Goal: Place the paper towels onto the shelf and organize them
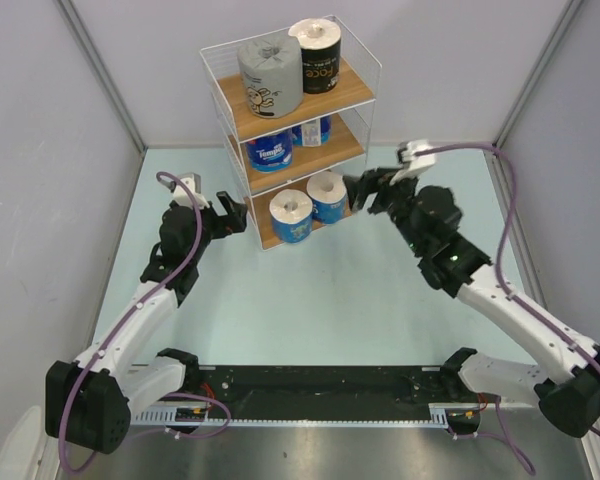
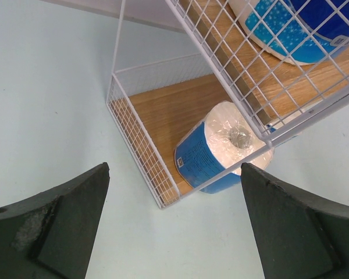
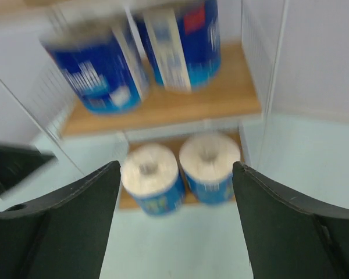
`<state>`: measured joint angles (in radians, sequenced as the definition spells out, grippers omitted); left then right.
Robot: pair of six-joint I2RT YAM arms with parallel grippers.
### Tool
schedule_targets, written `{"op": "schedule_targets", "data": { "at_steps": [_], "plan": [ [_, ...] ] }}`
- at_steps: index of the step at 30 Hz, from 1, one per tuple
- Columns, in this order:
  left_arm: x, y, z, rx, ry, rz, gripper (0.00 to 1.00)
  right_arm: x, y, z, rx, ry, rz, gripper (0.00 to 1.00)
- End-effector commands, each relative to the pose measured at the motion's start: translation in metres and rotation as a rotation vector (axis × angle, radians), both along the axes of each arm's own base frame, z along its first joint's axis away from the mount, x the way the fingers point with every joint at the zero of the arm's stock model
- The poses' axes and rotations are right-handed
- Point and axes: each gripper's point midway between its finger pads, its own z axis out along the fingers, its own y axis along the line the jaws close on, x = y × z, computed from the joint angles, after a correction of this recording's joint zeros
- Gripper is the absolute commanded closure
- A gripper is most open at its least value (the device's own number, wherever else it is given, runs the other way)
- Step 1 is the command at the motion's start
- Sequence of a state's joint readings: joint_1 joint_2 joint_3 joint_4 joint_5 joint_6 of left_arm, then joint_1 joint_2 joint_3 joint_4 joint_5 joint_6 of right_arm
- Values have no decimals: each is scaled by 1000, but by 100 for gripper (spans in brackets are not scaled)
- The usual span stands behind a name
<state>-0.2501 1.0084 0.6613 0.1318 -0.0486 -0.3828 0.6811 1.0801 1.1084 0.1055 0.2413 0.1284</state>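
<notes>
- The shelf (image 1: 352, 84) stood at the upper centre of the top view, on the far part of the pale table (image 1: 330, 310), and all six paper towels sat on its boards.
- On the top tier, a grey roll (image 1: 270, 75) stood on the left and a black roll (image 1: 315, 55) on the right, close beside each other.
- On the middle tier there were two blue rolls: one at the front left (image 1: 270, 152) and one further back to the right (image 1: 312, 130).
- On the bottom tier, two more blue rolls (image 1: 292, 215) (image 1: 327, 195) lay side by side, their white ends and cores turned up towards the camera.
- The left gripper (image 1: 238, 214) hovered just left of the bottom tier's corner. In its wrist view the fingers (image 2: 52, 226) were spread wide with nothing between them, so it was released. The bottom board and one blue roll (image 2: 221, 151) showed behind the wire at centre frame.
- The right gripper (image 1: 363, 192) was just right of the bottom tier, near the right-hand blue roll. I could not tell whether it touched the wire.
- The right wrist view was blurred, but the fingers (image 3: 58, 215) were parted and held nothing, so it was released too. The two bottom rolls (image 3: 151, 177) (image 3: 209, 165) showed between them.
</notes>
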Motion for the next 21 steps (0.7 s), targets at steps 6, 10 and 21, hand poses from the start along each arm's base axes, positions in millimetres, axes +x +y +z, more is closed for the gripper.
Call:
{"op": "schedule_targets", "data": {
  "at_steps": [6,10,21],
  "plan": [
    [6,-7,31,-32,-65,-31,0,36,26,-158,-113,106,22,9],
    [4,-4,30,-21,-73,-23,0,43,46,-191,-199,78,104,5],
    [4,-4,27,-20,-68,-23,0,70,76,-232,-300,29,209,0]
  ]
}}
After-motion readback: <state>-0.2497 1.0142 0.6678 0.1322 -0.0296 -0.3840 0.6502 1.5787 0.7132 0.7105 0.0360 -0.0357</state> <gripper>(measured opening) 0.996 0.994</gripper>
